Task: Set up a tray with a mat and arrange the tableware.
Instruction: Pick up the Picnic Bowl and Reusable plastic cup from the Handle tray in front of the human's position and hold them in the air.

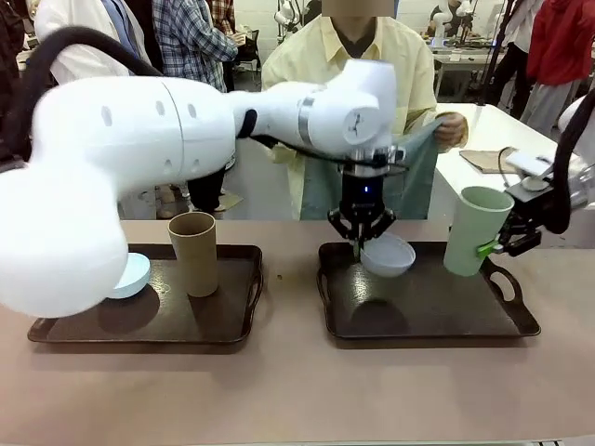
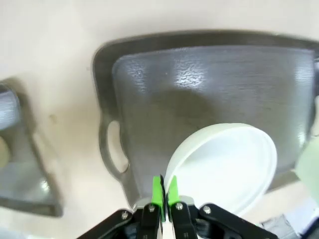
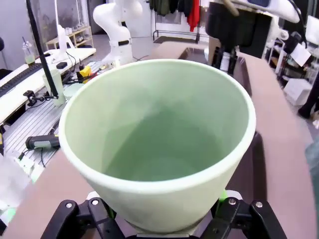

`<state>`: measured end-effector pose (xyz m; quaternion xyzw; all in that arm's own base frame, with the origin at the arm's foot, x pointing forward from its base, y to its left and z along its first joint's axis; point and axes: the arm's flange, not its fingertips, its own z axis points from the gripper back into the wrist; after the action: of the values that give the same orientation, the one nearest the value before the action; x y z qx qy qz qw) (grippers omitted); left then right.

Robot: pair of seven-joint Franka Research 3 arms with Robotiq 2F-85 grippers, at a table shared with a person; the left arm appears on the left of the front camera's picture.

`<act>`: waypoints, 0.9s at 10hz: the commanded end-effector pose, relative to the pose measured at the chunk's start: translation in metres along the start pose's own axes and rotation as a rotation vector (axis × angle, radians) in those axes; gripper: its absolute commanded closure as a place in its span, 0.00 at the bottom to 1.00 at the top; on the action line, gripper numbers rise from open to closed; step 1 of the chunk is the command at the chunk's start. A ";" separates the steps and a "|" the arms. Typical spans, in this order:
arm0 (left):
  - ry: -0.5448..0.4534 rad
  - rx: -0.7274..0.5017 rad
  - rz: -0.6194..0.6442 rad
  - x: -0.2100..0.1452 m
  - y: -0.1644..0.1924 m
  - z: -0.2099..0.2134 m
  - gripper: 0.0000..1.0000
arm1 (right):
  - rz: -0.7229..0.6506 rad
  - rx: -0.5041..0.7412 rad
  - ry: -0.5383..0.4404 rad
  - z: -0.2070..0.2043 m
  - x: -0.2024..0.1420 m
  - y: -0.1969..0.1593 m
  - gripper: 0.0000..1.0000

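Note:
My left gripper (image 1: 358, 243) reaches across to the right tray (image 1: 418, 311) and is shut on the rim of the pale grey-white bowl (image 1: 390, 255), which hangs tilted just above the tray's far side. In the left wrist view its green pads (image 2: 158, 191) pinch the bowl's (image 2: 224, 164) edge. My right gripper (image 1: 488, 249) grips the pale green cup (image 1: 476, 230) low down, tilted, at the tray's far right edge; the cup (image 3: 159, 139) fills the space between its fingers (image 3: 234, 214). The tan-brown cup (image 1: 193, 253) and light blue bowl (image 1: 130, 275) stand on the left tray (image 1: 232, 325). A person holds a grey-green mat (image 1: 418, 177).
The left arm's big white body hides much of the left tray and part of the blue bowl. The person stands close behind the far table edge. A white side table (image 1: 502, 139) with a device lies at the back right. Bare tabletop runs along the near edge.

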<state>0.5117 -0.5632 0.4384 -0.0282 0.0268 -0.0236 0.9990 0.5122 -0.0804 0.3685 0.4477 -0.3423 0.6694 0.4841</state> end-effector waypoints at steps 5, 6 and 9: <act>-0.012 0.028 0.112 -0.066 0.002 0.122 1.00 | -0.034 -0.067 0.020 0.008 0.125 0.061 0.29; 0.023 0.050 0.154 -0.068 0.003 0.127 1.00 | -0.062 -0.086 0.002 0.009 0.132 0.060 0.29; -0.023 0.029 0.102 -0.073 0.007 0.125 1.00 | -0.018 -0.057 0.041 0.016 0.128 0.060 0.29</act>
<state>0.4454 -0.5436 0.5624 -0.0015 0.0271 0.0409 0.9988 0.4422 -0.0695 0.4950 0.4268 -0.3485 0.6549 0.5172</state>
